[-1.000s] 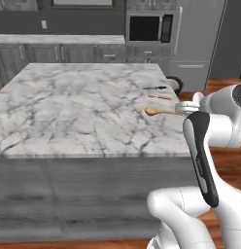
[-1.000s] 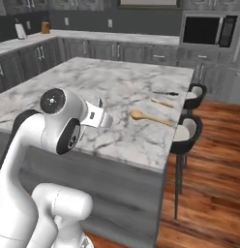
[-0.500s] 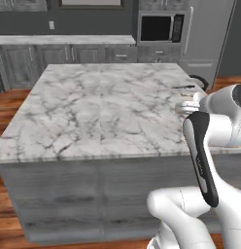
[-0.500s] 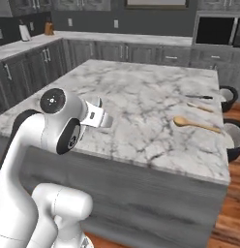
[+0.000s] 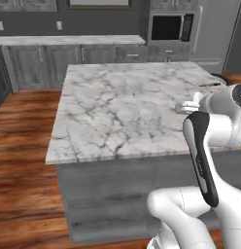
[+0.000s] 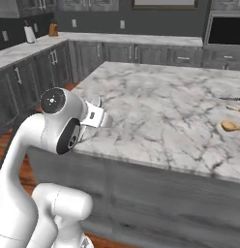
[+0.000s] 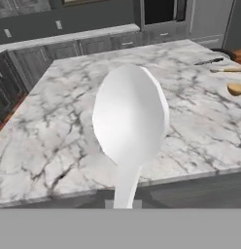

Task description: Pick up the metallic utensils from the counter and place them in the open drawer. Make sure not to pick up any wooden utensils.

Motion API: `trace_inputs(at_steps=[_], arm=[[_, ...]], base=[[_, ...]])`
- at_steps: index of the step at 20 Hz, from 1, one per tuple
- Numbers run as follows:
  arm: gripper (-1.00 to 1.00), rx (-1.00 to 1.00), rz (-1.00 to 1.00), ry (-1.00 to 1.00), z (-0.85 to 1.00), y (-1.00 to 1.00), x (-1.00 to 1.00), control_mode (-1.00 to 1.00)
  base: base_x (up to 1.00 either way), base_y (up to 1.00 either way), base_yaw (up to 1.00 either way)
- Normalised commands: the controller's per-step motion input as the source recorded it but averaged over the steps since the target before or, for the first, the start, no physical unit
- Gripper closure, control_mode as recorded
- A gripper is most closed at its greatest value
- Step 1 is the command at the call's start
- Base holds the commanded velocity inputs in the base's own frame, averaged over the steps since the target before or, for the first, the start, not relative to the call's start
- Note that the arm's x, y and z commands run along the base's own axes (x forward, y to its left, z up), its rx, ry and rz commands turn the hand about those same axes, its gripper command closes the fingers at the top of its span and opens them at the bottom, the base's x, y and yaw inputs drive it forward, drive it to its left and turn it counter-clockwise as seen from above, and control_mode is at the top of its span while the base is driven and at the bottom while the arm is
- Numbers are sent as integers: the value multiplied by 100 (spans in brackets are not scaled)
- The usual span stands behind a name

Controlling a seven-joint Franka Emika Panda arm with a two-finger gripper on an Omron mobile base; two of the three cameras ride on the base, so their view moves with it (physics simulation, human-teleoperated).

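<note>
The end effector [image 7: 123, 204] grips a pale silvery spoon [image 7: 129, 116], blocking the marble counter [image 7: 69, 126]; knife [image 7: 208, 62] and wooden spoons [image 7: 235, 88] lie far right.

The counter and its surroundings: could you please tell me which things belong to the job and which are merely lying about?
Job: counter; held silvery spoon; black-handled knife.
Lying about: smaller wooden spoon and large wooden spoon, both to be left alone; microwave; paper towel roll.
</note>
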Motion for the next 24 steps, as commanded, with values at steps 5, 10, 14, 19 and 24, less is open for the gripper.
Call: trace_inputs(at_steps=[5, 10, 14, 19, 24], arm=[[100, 0, 0, 0, 0, 0, 0, 100], [100, 0, 0, 0, 0, 0, 0, 100], [100, 0, 0, 0, 0, 0, 0, 100], [100, 0, 0, 0, 0, 0, 0, 100], [100, 0, 0, 0, 0, 0, 0, 100]], base=[[1, 100, -17], [8, 100, -17], [22, 100, -20], [30, 100, -21], [35, 100, -20]])
